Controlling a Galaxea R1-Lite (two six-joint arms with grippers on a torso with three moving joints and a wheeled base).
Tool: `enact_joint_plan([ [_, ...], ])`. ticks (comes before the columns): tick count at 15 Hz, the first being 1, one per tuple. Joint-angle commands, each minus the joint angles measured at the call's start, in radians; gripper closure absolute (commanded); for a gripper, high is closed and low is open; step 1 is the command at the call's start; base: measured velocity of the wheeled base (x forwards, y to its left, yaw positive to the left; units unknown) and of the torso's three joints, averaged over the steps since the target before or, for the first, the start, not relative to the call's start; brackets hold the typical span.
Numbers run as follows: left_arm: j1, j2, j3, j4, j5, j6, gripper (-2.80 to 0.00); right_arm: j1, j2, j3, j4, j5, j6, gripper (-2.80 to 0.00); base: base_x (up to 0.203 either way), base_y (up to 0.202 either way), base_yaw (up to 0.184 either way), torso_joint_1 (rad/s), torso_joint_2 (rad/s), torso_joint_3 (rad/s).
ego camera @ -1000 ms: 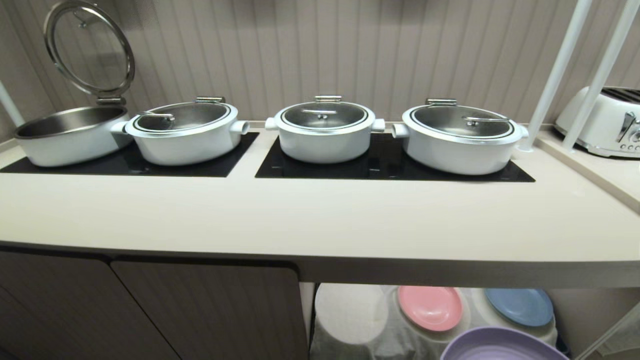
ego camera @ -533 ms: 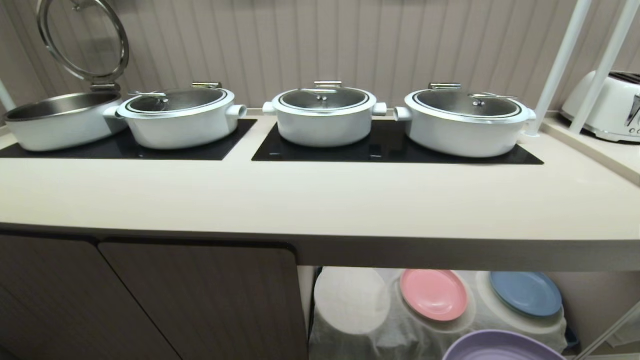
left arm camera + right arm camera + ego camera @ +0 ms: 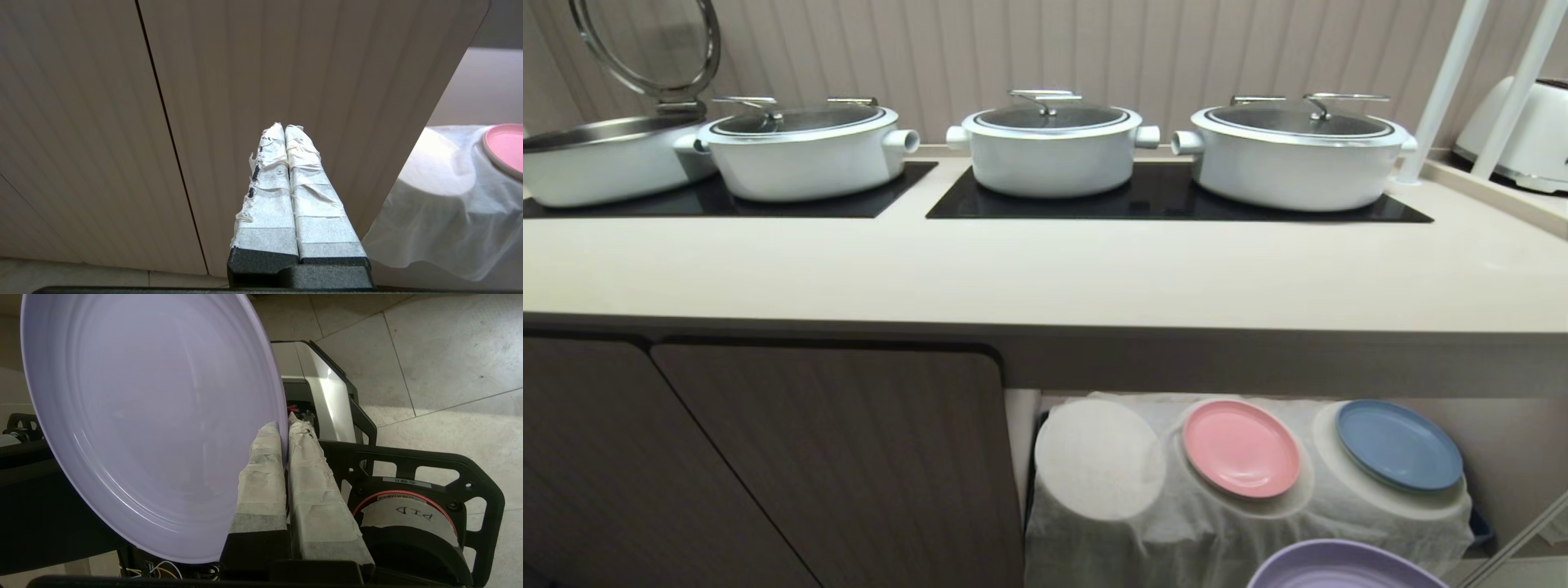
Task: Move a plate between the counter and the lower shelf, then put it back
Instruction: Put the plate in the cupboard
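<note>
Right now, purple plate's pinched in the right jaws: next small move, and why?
Probably carry the plate forward toward the bare left hump of the lower shelf. The right gripper is clamped on its rim, the pink plate and blue plate fill the other humps, and the plate shows in front of the shelf.

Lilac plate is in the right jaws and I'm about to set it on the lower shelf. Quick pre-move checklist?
1. Right gripper shut on plate rim: ok.
2. Free hump on lower shelf, left of pink plate and blue plate: ok.
3. Plate below counter edge: ok.
4. Left gripper shut, by cabinet door: ok.
5. Grip firmness: cannot tell.
</note>
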Motion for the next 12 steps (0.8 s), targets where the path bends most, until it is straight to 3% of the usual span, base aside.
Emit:
enact_joint_plan([
  [1,0.000,0.001,0.000,0.000,0.000,-0.001,0.00,0.000,0.001,0.003,0.005,0.003,0.003,0.00,0.000,0.000,0.000,-0.222,0.51,0.286],
  [12,0.000,0.001,0.000,0.000,0.000,-0.001,0.00,0.000,0.004,0.017,0.001,0.027,0.001,0.00,0.000,0.000,0.000,-0.187,0.47,0.285],
])
